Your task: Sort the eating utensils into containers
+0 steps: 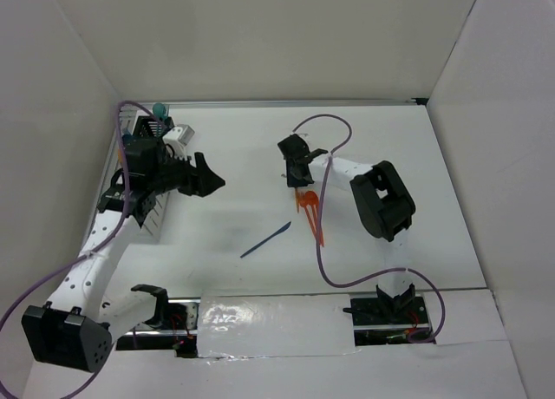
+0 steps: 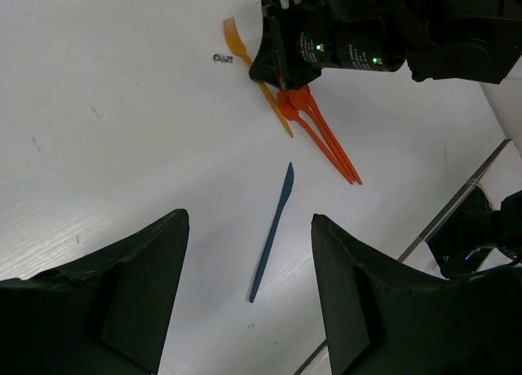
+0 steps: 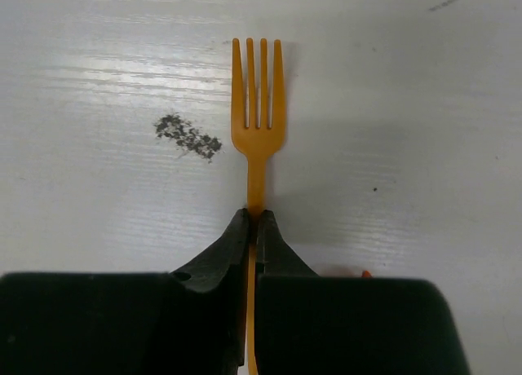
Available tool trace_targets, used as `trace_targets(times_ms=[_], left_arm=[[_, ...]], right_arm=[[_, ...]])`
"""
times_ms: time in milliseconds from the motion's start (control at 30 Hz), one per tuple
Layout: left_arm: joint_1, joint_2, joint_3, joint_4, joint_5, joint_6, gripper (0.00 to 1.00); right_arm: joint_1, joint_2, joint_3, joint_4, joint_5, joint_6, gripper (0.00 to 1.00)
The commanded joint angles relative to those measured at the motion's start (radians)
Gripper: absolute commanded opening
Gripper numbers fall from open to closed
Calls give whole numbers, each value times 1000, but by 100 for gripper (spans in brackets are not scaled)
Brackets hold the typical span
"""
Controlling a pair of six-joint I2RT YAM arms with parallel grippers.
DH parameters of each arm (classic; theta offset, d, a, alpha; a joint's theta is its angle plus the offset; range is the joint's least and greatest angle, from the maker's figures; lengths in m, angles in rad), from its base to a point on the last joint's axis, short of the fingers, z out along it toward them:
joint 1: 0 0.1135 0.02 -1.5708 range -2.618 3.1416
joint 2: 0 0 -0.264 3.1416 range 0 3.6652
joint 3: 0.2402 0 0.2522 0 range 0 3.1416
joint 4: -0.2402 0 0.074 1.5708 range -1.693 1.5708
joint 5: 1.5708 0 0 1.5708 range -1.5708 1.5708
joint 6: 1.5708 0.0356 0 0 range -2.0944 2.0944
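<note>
Your right tool [image 3: 254, 226] has its two black, wedge-shaped fingers closed to a sliver on the thin neck of the orange fork [image 3: 257, 106], just behind the head. The fork is smooth, glossy plastic with four straight tines that point away from the wrist. It lies low over the white table [image 3: 408, 106], whose surface shows a faint wood-like grain, and you cannot tell from the pictures whether it has left the surface. A small dark speckled smudge [image 3: 188, 136] sits on the table just beside the tines. Your left tool [image 2: 249, 224] hangs with its broad, matte black fingers spread wide and nothing between them. From its wrist camera you look down on the dark blue knife [image 2: 273, 228], a slim, slightly curved blade lying flat and alone on the table. Beyond the knife, the orange utensils [image 2: 322, 134] form a small bundle of long tapering handles with rounded heads. They overlap one another, and their heads sit right at the right tool's fingers. In the top view the containers [image 1: 154, 219] stand in a row along the left wall, partly hidden behind your left arm. A white slotted side shows at the near end, and teal utensils [image 1: 159, 110] stand upright at the far end.
</note>
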Motion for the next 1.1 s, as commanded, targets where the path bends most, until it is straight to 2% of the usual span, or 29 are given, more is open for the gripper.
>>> trace_targets(times_ms=[0, 133, 167, 300, 433, 533, 700, 867, 1000, 1067], left_arm=[[-40, 32, -35, 120, 33, -63, 74], [-89, 159, -20, 211, -16, -218, 74], [-107, 180, -17, 232, -39, -250, 74], [-158, 324, 51, 257, -136, -336, 74], [-195, 442, 157, 226, -235, -367, 75], [-212, 465, 178, 272, -237, -390, 76], [-212, 445, 156, 330, -219, -436, 76], [-212, 433, 159, 336, -173, -414, 75], [-198, 407, 173, 266, -191, -391, 76], [-170, 373, 159, 257, -157, -355, 77]], right_arm=[[6, -22, -60, 106, -101, -125, 0], [5, -225, -114, 272, -384, -180, 0], [3, -246, -123, 318, -506, -183, 0], [12, -338, -146, 412, -685, -150, 0], [38, -372, -131, 423, -718, -128, 0], [48, -394, -110, 398, -727, -133, 0], [57, -415, -99, 367, -704, -139, 0], [58, -448, -128, 367, -669, -130, 0], [57, -457, -128, 331, -601, -150, 0], [54, -460, -137, 321, -601, -170, 0]])
